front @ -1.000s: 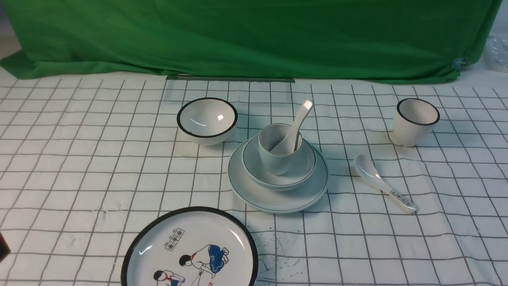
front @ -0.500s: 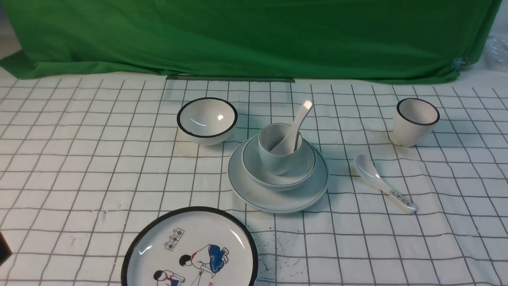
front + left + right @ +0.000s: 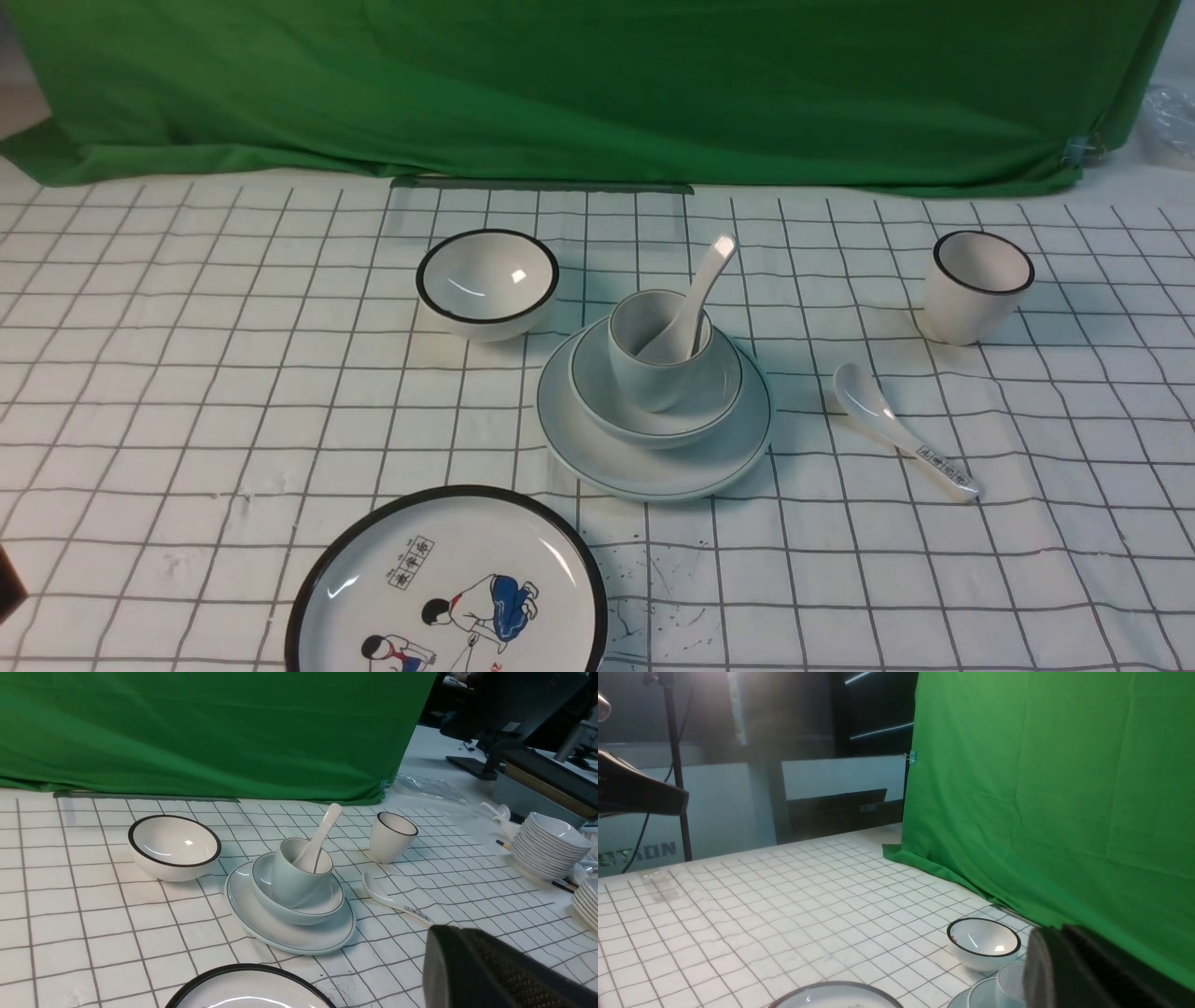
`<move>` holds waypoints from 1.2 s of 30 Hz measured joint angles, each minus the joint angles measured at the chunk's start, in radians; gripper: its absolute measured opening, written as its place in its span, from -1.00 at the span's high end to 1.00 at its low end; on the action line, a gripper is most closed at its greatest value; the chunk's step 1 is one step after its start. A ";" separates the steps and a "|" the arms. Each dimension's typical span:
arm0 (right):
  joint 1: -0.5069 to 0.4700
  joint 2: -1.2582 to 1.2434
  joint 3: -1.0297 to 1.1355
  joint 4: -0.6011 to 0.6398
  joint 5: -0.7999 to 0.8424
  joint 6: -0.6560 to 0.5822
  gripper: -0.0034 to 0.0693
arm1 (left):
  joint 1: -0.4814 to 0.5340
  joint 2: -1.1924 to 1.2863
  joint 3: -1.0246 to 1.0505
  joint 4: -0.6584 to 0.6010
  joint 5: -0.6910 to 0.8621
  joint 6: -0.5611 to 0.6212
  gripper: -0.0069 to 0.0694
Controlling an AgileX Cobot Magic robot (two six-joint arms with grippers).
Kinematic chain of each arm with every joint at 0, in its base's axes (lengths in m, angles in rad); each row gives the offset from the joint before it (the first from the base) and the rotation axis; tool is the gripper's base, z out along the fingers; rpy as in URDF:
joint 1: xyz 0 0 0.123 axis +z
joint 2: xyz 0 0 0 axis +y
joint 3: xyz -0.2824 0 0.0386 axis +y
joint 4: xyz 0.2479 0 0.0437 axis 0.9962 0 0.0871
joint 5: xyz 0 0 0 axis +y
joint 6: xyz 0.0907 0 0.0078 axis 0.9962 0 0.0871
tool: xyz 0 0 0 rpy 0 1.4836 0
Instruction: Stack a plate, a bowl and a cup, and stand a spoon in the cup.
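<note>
Completed stack at the table's centre — plate [image 3: 653, 471], bowl [image 3: 653, 420] on it, cup [image 3: 649, 359] in the bowl, spoon [image 3: 695, 299] leaning inside the cup. Left gripper [image 3: 490, 970] closed, empty; right gripper [image 3: 1083, 970] also closed.

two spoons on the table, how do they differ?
The spoon stands tilted in the cup, handle up; the printed spoon lies flat on the cloth, right of the plate. The spoon's handle is plain; the printed spoon's carries dark printed characters. Both are glossy white soup spoons, neither held.
</note>
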 joint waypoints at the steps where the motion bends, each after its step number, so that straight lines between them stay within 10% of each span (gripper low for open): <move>1: 0.000 0.000 0.000 0.000 0.000 0.000 0.75 | 0.000 0.000 0.000 0.000 0.000 0.000 0.81; 8: 0.000 0.000 0.000 0.000 -0.001 0.000 0.70 | 0.033 -0.004 0.030 0.158 -0.073 -0.002 0.81; 21: 0.000 0.000 0.000 0.000 0.002 0.000 0.57 | 0.483 -0.126 0.421 0.086 -0.368 0.228 0.81; 36: 0.000 -0.001 0.000 0.000 0.002 0.000 0.48 | 0.339 -0.127 0.569 0.154 -0.440 0.209 0.81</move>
